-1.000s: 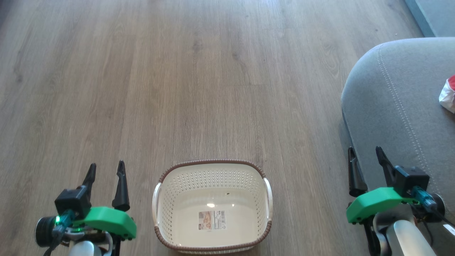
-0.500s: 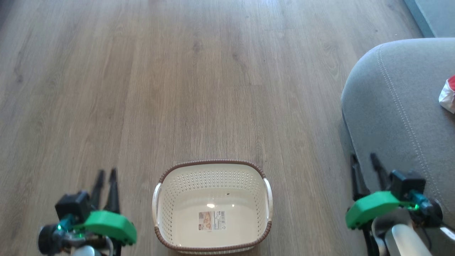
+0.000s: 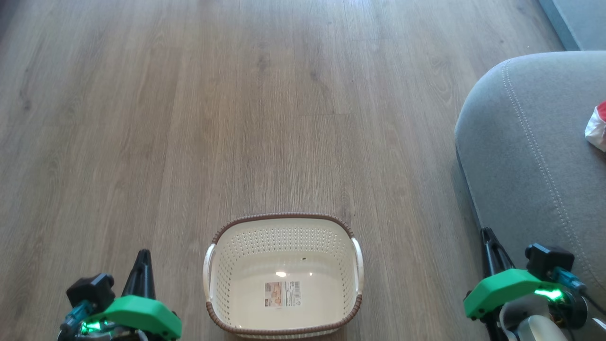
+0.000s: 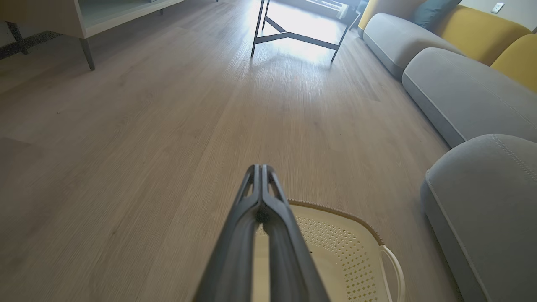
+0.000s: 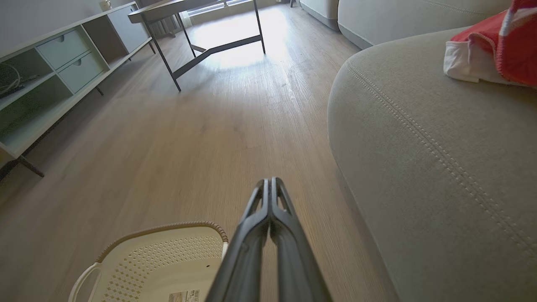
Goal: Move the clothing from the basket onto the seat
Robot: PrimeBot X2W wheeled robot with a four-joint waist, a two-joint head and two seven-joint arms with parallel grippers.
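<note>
Basket (image 3: 284, 237) sits on the wood floor (image 3: 236, 118) between my claws, bottom label showing. I read the left claw (image 3: 142, 258) as fully closed, gripping nothing; the right claw (image 3: 487, 235) likewise, beside the seat (image 3: 530, 156). Clothing (image 3: 597, 127) lies on that seat, well apart from the basket.

The floor (image 3: 284, 118) is seen steeply from above in the head view, with the basket (image 3: 284, 237) close to the bottom edge and the seat (image 3: 530, 142) at the right. In the wrist views the floor is looked along from low down, past the left end effector (image 4: 261, 167) and the right end effector (image 5: 269, 180). The basket and the seat are shared by all three views; a dark-legged table (image 4: 293, 36) is shared by the wrist views.
</note>
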